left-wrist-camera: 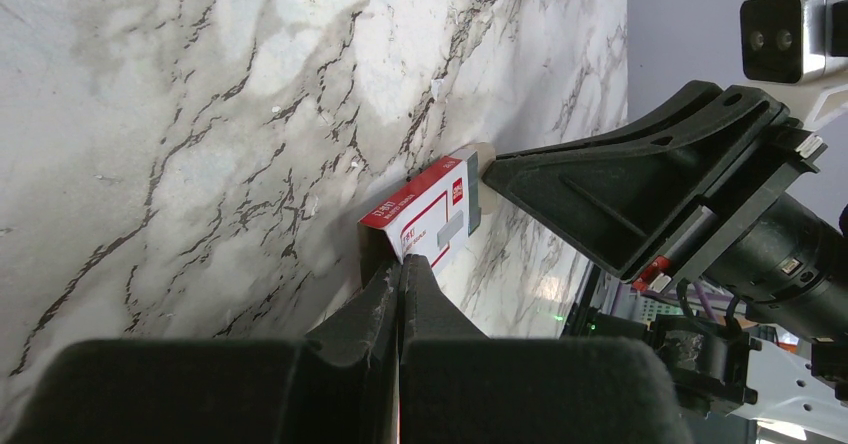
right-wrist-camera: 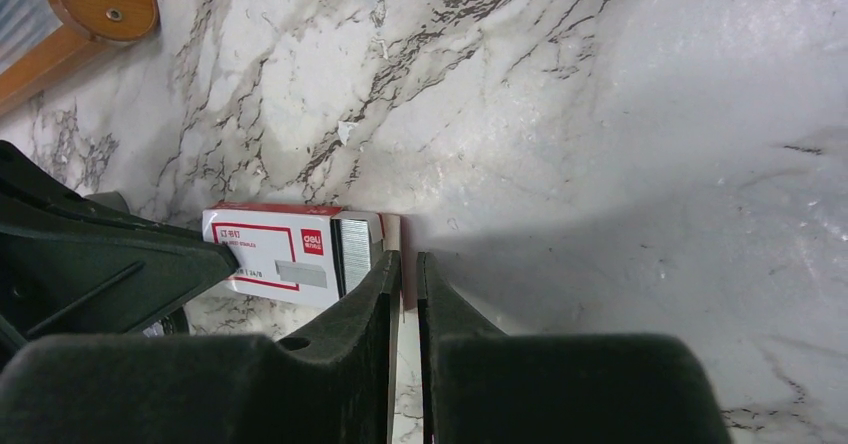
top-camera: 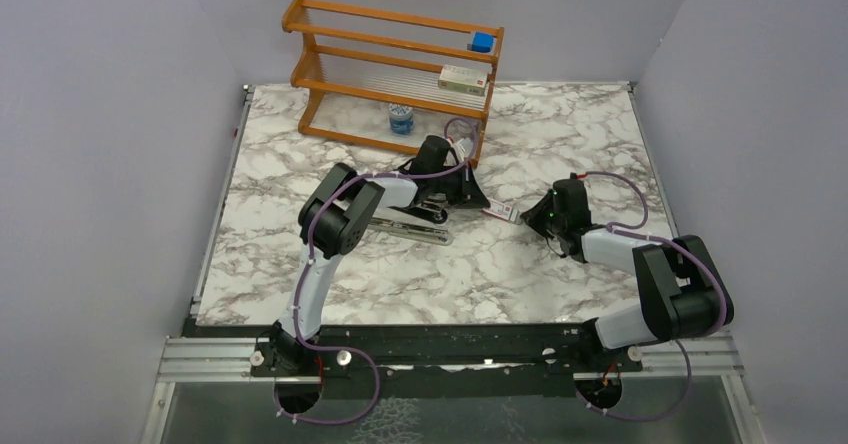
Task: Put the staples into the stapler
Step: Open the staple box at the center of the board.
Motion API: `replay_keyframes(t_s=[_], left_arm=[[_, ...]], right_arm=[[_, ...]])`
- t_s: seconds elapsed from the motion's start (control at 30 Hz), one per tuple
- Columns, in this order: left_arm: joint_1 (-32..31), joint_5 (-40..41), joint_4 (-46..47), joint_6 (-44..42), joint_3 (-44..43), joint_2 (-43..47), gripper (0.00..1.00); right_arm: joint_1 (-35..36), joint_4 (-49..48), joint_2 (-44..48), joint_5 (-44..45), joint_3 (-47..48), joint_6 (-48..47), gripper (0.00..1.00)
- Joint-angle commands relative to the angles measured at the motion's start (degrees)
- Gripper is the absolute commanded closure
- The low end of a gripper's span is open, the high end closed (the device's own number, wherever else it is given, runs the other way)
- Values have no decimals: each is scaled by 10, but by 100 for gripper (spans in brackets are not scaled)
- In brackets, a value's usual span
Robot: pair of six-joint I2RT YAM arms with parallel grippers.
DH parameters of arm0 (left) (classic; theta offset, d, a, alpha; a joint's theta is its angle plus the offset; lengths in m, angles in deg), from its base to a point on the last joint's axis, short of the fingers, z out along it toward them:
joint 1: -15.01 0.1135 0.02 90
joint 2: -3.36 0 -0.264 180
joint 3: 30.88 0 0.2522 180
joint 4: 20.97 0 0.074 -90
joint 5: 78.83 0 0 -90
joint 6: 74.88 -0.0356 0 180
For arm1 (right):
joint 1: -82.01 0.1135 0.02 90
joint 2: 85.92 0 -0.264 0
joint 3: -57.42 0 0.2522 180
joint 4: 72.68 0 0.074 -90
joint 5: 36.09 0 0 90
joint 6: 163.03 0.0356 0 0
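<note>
A red-and-white staple box [right-wrist-camera: 270,259] lies on the marble table [top-camera: 560,134] between my two grippers. Its right end is open and shows the staples [right-wrist-camera: 355,249], a silvery-grey block inside. My right gripper [right-wrist-camera: 409,256] is at that end, jaws only a narrow slit apart, with the box's cream end flap [right-wrist-camera: 393,229] at the slit. My left gripper [left-wrist-camera: 401,262] is shut, and its tips touch the box [left-wrist-camera: 425,209] at the other end. The stapler [top-camera: 405,226], black with a silver channel, lies on the table partly under the left arm.
A wooden rack [top-camera: 330,86] stands at the back of the table, holding a blue block [top-camera: 482,41] and a flat carton [top-camera: 462,79], with a small bottle [top-camera: 401,117] beneath it. Grey walls close in the left, right and back sides.
</note>
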Motion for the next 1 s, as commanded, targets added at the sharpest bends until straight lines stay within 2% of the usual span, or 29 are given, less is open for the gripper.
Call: replay_keyframes(t_s=[0.0,0.63,0.8,0.97], left_arm=[[1,-15,11,-3,2,5,100],[1,-18,13,0,2,2,100],[1,-18,13,1,0,1,100],[3,-18,13,0,1,1,100]], right_arm=[[1,22,8,21,-2,-11,87],[0,1,-30,-23,14,-19,90],[1,8,-37,-28,19,-19,99],[0,29,-36,-15,27,-21,99]])
